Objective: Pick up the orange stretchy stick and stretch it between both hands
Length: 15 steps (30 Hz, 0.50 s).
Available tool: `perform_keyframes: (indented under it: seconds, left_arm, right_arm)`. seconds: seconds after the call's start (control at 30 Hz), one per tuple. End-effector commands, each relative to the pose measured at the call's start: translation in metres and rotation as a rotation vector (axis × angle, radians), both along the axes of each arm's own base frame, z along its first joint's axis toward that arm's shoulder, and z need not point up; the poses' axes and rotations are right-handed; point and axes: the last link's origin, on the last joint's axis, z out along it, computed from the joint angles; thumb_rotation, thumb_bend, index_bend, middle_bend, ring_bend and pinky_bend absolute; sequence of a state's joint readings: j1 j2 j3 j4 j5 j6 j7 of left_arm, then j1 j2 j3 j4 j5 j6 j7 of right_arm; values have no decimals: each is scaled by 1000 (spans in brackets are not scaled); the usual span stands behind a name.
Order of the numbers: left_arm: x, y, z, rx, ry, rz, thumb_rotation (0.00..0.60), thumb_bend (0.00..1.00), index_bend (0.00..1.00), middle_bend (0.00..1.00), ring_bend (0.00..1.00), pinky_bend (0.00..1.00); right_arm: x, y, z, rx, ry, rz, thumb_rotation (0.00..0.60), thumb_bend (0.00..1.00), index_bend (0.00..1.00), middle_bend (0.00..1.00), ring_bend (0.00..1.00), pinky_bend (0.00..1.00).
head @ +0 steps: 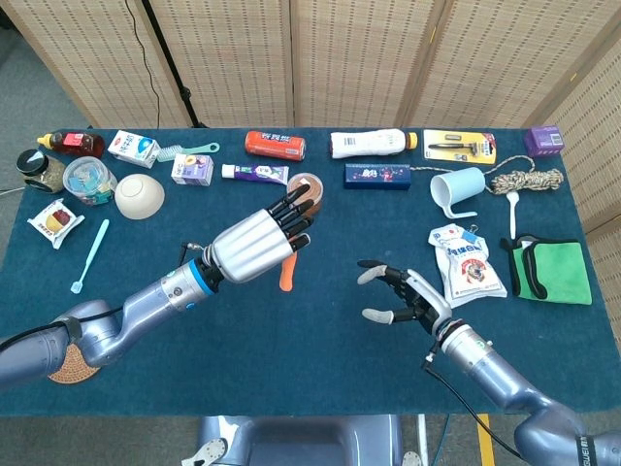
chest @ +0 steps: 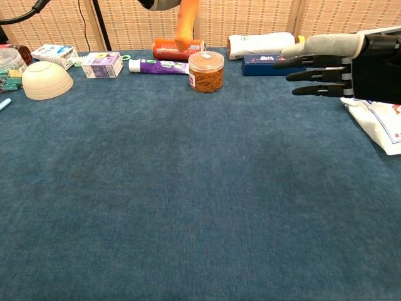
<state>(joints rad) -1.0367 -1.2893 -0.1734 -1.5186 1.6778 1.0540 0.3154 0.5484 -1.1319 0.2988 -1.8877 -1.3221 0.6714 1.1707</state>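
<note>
stick: the orange stretchy stick [head: 287, 275] is a short, smooth, bright orange rod with a rounded tip, hanging down in the air over the middle of the surface [head: 320, 349]
left hand: the left hand [head: 257, 243] has it, fingers [head: 296, 209] wrapped around its top end
right hand: the right hand [head: 408, 296] holds nothing, fingers spread, off toward the right side, well apart from the stick
behind: jar of rubber bands [chest: 206, 71] near the far edge

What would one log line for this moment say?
left hand: holds orange stretchy stick, lifted | right hand: open, empty, apart from stick | stretch: not begun
</note>
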Motion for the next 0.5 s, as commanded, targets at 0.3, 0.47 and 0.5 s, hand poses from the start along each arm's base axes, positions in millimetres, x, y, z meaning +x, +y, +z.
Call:
perform_keyframes:
  seconds: [0.3,0.47,0.5]
  left_arm:
    - [4,-4,-6,2,3,-32,600,515,838,336,157,0]
    - [8,-8,-11,2,1,-53,600,514,838,336,156,0]
    - [9,-8,-11,2,0,-55,600,514,838,336,155,0]
  right_arm:
    - [23,-9,-19,111,-100,-16,600,83,397,150,35,0]
    - [30,-13,-31,156,-140,-35,600,83,405,150,35,0]
    - [31,-14,-32,158,-143,-36,600,83,406,150,35,0]
